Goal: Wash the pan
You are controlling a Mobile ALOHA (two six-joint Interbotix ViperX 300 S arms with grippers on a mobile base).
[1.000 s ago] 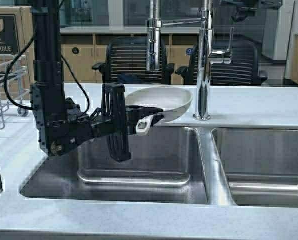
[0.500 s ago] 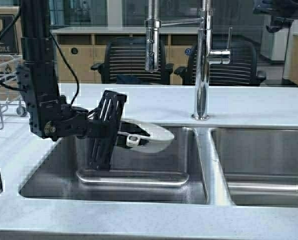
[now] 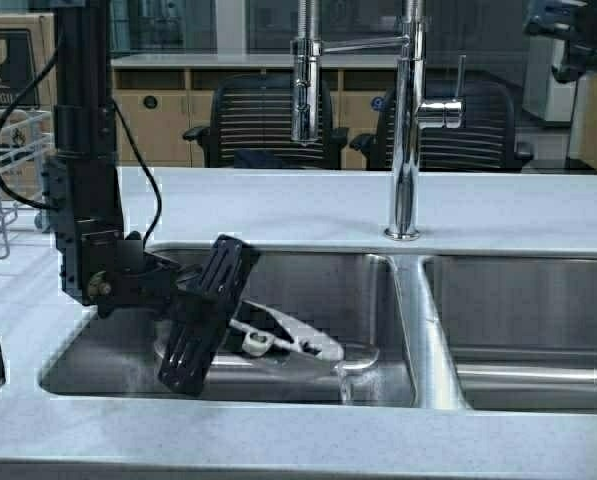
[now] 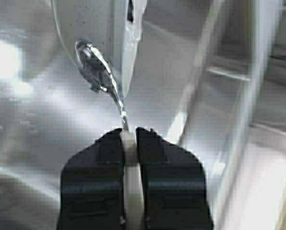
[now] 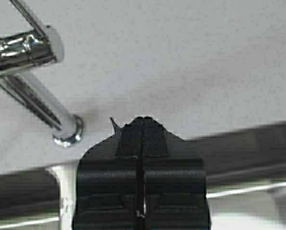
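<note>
The white pan (image 3: pixel 296 336) lies tilted low in the left sink basin (image 3: pixel 308 290), its cream handle (image 3: pixel 255 343) pointing at my left arm. My left gripper (image 3: pixel 240 332) is shut on the handle. In the left wrist view the handle (image 4: pixel 130 158) is clamped between the fingers of the left gripper (image 4: pixel 129 136), and the pan (image 4: pixel 97 38) stands on edge beyond them. My right gripper (image 3: pixel 576 30) is raised at the far right; in the right wrist view the right gripper (image 5: pixel 143 120) is shut and empty above the counter, near the faucet base (image 5: pixel 68 132).
The chrome faucet (image 3: pixel 408 130) stands between the basins, its spray head (image 3: pixel 304 90) hanging over the left one. The right basin (image 3: pixel 528 320) lies beside. A wire rack (image 3: pixel 8 180) stands at the far left. Office chairs (image 3: pixel 268 120) stand behind the counter.
My left arm has lowered the pan from the far rim of the left basin down into the basin, tilting it. The right gripper has shifted clearly at the top right.
</note>
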